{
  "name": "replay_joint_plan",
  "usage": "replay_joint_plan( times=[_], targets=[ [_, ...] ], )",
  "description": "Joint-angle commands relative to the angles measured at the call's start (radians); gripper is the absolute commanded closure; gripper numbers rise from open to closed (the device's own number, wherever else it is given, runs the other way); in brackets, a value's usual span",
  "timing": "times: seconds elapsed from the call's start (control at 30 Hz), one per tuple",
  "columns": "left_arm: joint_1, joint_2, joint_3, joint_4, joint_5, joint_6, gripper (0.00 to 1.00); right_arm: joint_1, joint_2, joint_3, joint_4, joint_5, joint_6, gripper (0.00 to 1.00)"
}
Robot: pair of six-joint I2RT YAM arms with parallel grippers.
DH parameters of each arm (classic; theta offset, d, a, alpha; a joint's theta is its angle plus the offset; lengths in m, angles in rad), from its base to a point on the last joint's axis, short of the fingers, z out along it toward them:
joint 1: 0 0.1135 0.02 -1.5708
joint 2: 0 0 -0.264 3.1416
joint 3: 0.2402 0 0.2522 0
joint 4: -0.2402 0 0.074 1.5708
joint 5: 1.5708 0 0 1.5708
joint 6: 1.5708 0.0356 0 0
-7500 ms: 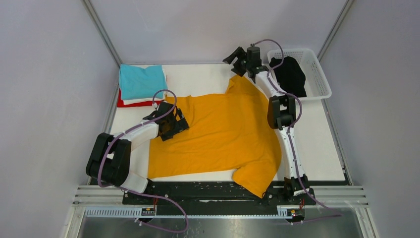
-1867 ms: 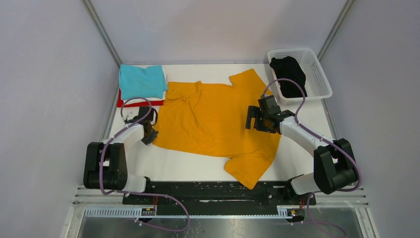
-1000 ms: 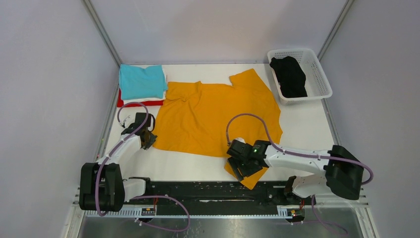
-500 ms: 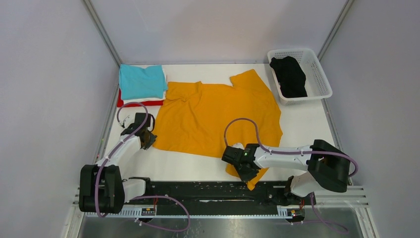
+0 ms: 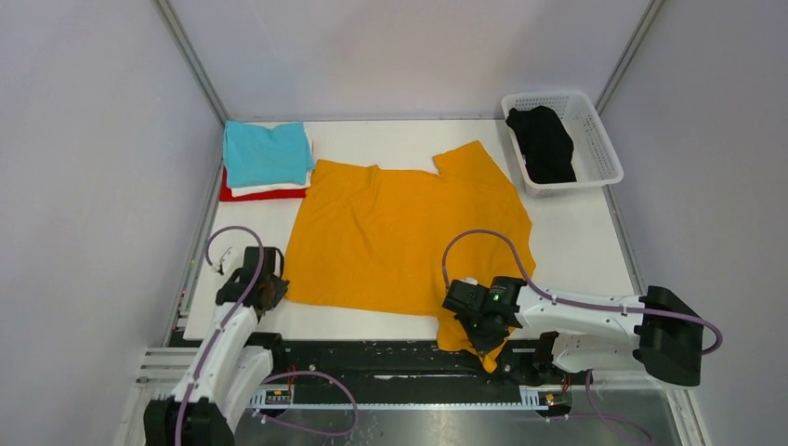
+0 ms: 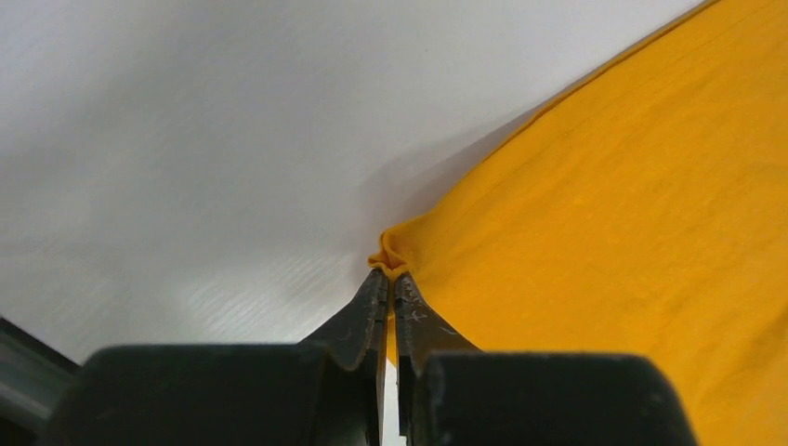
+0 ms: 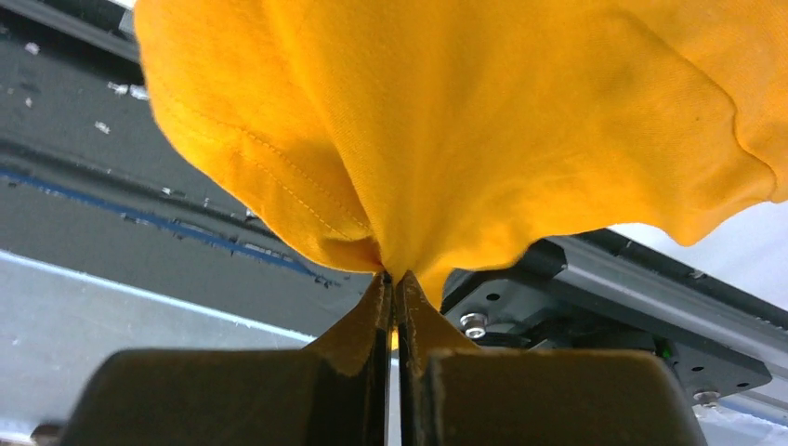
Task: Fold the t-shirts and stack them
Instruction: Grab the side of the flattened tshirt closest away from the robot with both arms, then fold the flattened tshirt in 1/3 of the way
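The mustard-orange t-shirt (image 5: 409, 232) lies spread across the middle of the table, its near sleeve hanging over the front edge. My left gripper (image 5: 270, 295) is shut on the shirt's near-left hem corner (image 6: 390, 255), low at the table. My right gripper (image 5: 478, 325) is shut on a bunch of the orange cloth (image 7: 400, 265) by the near sleeve, above the front rail. A folded teal t-shirt (image 5: 267, 152) tops a pile at the far left, with a white one (image 5: 269, 190) and a red one (image 5: 232, 194) under it. A black t-shirt (image 5: 542, 141) lies in the basket.
The white lattice basket (image 5: 597, 139) stands at the far right corner. The black front rail (image 5: 372, 358) runs along the near table edge, right under the right gripper. Grey walls close in both sides.
The right gripper closed on the near sleeve area. Both grippers drew toward the front edge, pulling the orange shirt nearer and flatter; the wrinkle near its far-left hem corner is gone.
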Motion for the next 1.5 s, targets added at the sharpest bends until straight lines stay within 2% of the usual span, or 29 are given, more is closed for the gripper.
replay_joint_plan(
  times=[0.0, 0.07, 0.13, 0.3, 0.47, 0.73, 1.1, 1.47],
  targets=[
    [0.004, -0.157, -0.025, -0.098, 0.027, -0.060, 1.00, 0.010, -0.044, 0.002, -0.053, -0.091, -0.025, 1.00],
    [0.002, -0.203, -0.034, -0.112, 0.054, -0.063, 1.00, 0.011, -0.058, 0.005, -0.055, -0.099, -0.023, 1.00],
    [-0.001, -0.219, -0.049, -0.100, 0.072, -0.071, 1.00, 0.010, -0.065, 0.019, -0.067, -0.036, -0.008, 1.00],
    [-0.002, -0.167, 0.005, -0.058, 0.081, -0.056, 1.00, -0.019, -0.052, 0.089, -0.124, 0.115, -0.003, 1.00],
    [-0.002, -0.104, 0.067, 0.022, 0.085, -0.047, 1.00, -0.133, -0.067, 0.151, -0.143, 0.225, -0.014, 1.00],
    [-0.002, 0.030, 0.144, 0.127, 0.094, -0.046, 1.00, -0.288, -0.054, 0.238, -0.113, 0.311, -0.101, 1.00],
    [-0.002, 0.245, 0.255, 0.236, 0.077, -0.042, 1.00, -0.465, 0.026, 0.345, -0.052, 0.332, -0.245, 1.00],
    [-0.001, 0.431, 0.361, 0.293, 0.030, -0.034, 1.00, -0.585, 0.220, 0.465, 0.065, 0.321, -0.422, 0.98]
  ],
)
